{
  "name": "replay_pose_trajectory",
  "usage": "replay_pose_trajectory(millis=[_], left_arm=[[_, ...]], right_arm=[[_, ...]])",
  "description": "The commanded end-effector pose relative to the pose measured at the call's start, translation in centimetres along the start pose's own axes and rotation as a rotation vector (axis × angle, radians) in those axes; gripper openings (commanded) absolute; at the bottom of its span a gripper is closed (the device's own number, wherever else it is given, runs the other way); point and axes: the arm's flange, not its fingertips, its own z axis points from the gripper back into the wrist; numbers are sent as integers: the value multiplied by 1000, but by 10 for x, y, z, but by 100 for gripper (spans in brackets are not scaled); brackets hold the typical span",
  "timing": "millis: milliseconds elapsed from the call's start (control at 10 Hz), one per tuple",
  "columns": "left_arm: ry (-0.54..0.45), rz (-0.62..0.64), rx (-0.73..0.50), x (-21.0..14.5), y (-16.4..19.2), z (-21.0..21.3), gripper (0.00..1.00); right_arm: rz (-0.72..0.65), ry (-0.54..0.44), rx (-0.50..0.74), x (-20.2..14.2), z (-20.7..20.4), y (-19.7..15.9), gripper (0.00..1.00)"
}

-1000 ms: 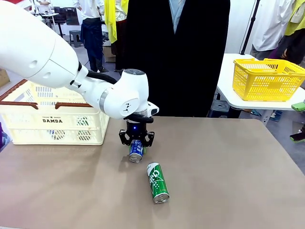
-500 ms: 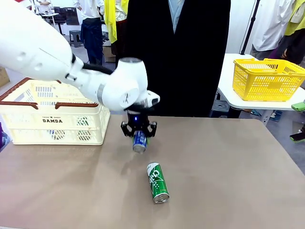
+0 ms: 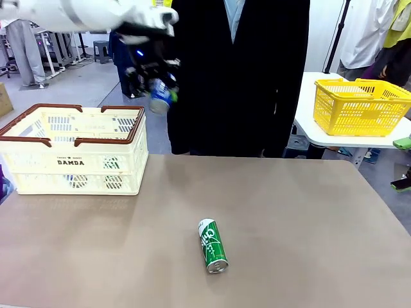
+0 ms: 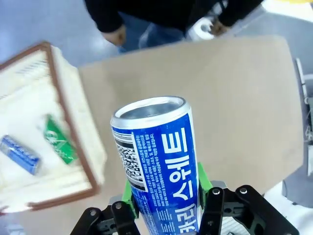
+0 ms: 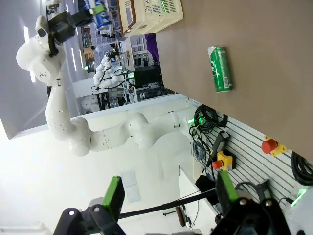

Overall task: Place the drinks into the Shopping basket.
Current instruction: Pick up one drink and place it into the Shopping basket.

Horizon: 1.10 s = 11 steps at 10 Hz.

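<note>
Blue can (image 4: 156, 161) sits tight between the green pads (image 4: 128, 194) of the left claw (image 3: 154, 67), which is closed on it and holds it high in the air, just past the right end of the cream basket (image 3: 74, 168). Green can (image 3: 212, 245) lies on its side on the brown table (image 3: 308, 218), well apart from the basket.

If the claw lets go now, I think the blue can may hit the brown rim (image 3: 138, 128) or miss the basket and roll away. The claw grips the can around its middle, but the can could also tip or slip.

The right claw (image 5: 166, 196) is wide open and holds nothing.

The front view blurs the left claw, so the grip is hard to see there. Inside the basket, the left wrist view shows a small blue thing (image 4: 19, 154) and a green thing (image 4: 58, 139), too fuzzy to name.
</note>
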Motion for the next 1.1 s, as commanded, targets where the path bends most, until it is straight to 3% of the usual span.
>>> replay_pose_trajectory(millis=[0,100,300,500,600,1000], left_arm=[[-58,59,20,21,73,4,0],[-96,77,12,30,120,11,0],[-35,78,28,36,184,-16,0],[22,57,52,31,201,-35,0],[-18,101,65,38,212,-20,0],[3,89,64,38,216,-33,0]], right_arm=[[-12,-1,15,0,1,6,100],[-12,-1,15,0,1,6,100],[-12,-1,15,0,1,6,100],[-12,-1,15,0,1,6,100],[-12,-1,15,0,1,6,100],[-12,-1,15,0,1,6,100]])
